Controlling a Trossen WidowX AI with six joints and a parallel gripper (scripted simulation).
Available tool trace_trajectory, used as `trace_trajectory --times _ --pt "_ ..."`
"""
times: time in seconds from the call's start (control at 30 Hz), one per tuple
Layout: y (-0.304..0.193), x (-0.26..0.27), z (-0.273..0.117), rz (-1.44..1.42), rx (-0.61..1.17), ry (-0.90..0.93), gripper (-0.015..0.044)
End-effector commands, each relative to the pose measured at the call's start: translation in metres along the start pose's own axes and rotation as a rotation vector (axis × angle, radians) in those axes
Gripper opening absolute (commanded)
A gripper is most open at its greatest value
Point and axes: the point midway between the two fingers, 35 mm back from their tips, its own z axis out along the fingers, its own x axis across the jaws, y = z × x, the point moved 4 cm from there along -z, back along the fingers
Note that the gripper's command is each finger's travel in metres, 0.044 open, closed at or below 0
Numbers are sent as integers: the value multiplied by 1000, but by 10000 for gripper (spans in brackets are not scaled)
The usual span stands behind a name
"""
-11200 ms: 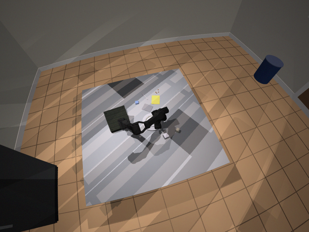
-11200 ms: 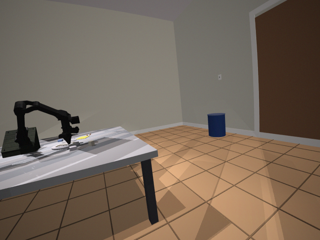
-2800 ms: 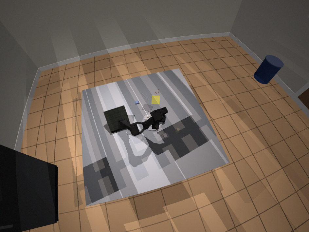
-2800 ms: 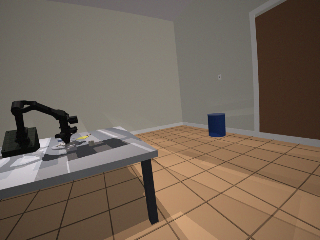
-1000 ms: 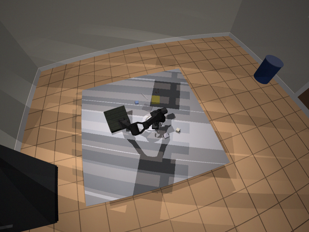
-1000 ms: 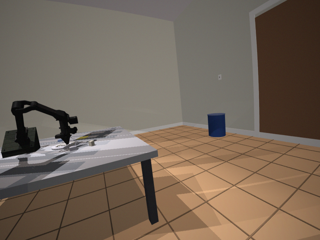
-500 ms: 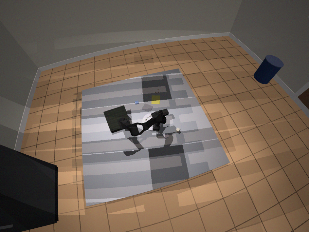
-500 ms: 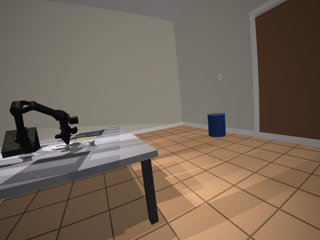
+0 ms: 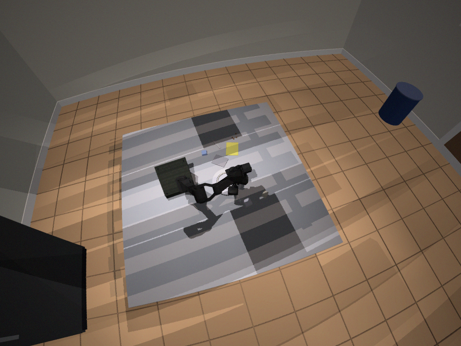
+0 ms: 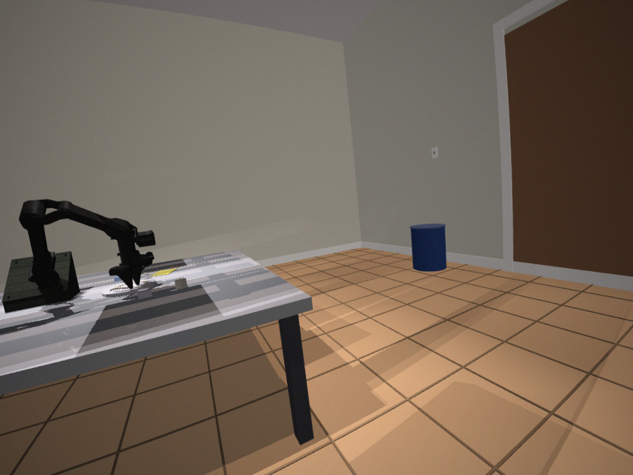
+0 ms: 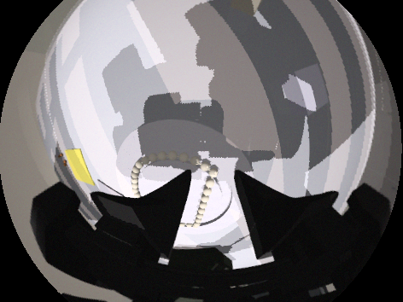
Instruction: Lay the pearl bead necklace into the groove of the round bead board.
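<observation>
The round white bead board (image 11: 183, 132) (image 9: 214, 183) lies flat on the table, partly hidden by the arm and fingers. The pearl necklace (image 11: 172, 155) (image 9: 219, 176) lies on it. In the wrist view its beads curve round the left and far sides, bend at the far right, then run nearly straight inward toward the near side. The groove's right arc (image 11: 229, 208) shows bare outside this stretch. My gripper (image 11: 213, 174) (image 10: 133, 286) is open, low over the board, with the necklace's bend between and just below its fingertips. The fingers hide part of the necklace's left side.
A yellow square (image 9: 232, 148) (image 11: 79, 166), a grey sheet (image 9: 220, 160), a blue block (image 9: 203, 152) and small brown bits (image 9: 234, 136) lie behind the board. A beige block (image 9: 264, 194) (image 10: 180, 282) and a pale lilac piece (image 11: 312, 85) lie beyond its other side.
</observation>
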Motion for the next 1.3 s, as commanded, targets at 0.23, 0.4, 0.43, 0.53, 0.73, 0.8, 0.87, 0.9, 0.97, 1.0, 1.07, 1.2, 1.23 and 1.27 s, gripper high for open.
trace_trajectory --times 0.23,0.4,0.43,0.53,0.73,0.8,0.87,0.9,0.97,1.0,1.07,1.2,1.23,1.27 --pt "-1 0 -4 -4 -3 -3 440" --pt "-1 0 -4 -4 -4 -3 440" --pt "-1 0 -4 -4 -4 -3 440" --pt "-1 0 -4 -4 -4 -3 440" --pt "-1 0 -4 -4 -4 -3 440" --pt "-1 0 -4 -4 -4 -3 440" --pt "-2 1 -9 32 -4 -2 387" --pt "-4 2 -14 76 -3 -2 361" --pt "-9 3 -27 194 -3 -1 309" --pt "-11 3 -32 238 -3 -1 282" --pt "-12 3 -36 273 -3 -2 230" --pt "-12 3 -36 273 -3 -2 125" --pt "-12 3 -36 273 -3 -2 120" --pt "-12 3 -35 273 -3 -2 120"
